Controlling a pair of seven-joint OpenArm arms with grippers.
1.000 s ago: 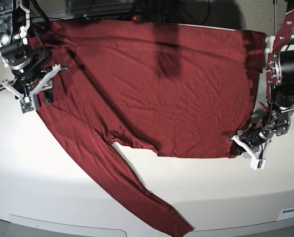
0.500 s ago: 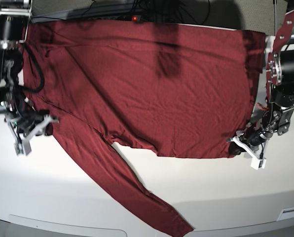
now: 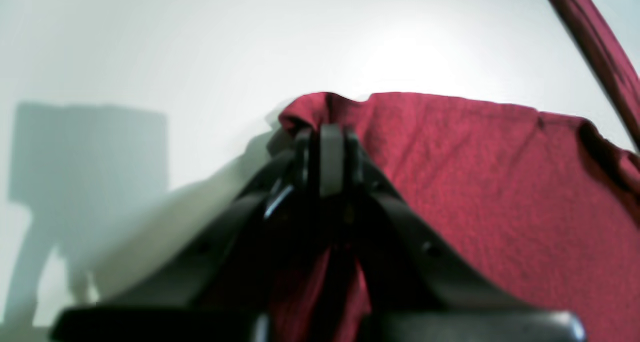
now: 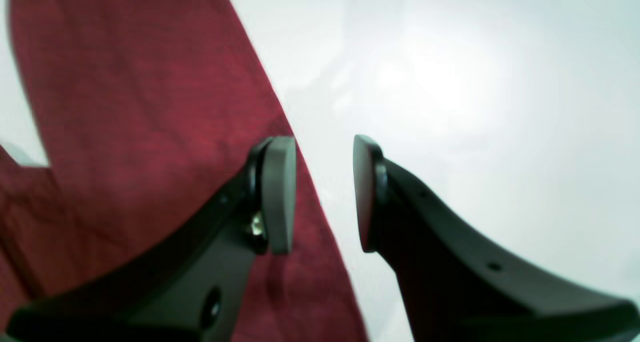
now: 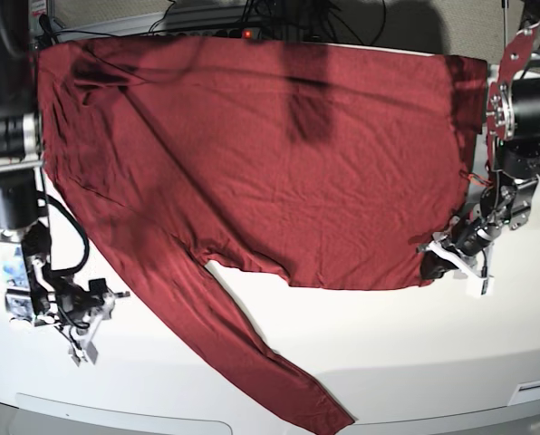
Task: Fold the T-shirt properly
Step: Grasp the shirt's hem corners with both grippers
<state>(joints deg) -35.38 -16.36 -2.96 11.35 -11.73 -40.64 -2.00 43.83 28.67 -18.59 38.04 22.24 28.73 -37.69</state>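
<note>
The large dark red long-sleeved T-shirt of thin, plain, soft fabric lies spread over the smooth white bench. Its body is broad and mostly flat, with a few soft creases; one sleeve runs out diagonally as a long narrow strip to the near edge of the base view. Small puckers gather where that sleeve meets the hem, and the far edge shows a long fold line. A corner of the hem is bunched at the left arm.

The black left fingers are closed on that bunched corner, with cloth pinched between the tips and rising in a small ridge in front of them. The rest of the shirt spreads away to one side of them. The black right fingers stand partly open with nothing between them. They are at the outer edge of the sleeve: in the right wrist view one finger overlaps the cloth, the other the bare bench. Whether they touch the fabric I cannot tell.
</note>
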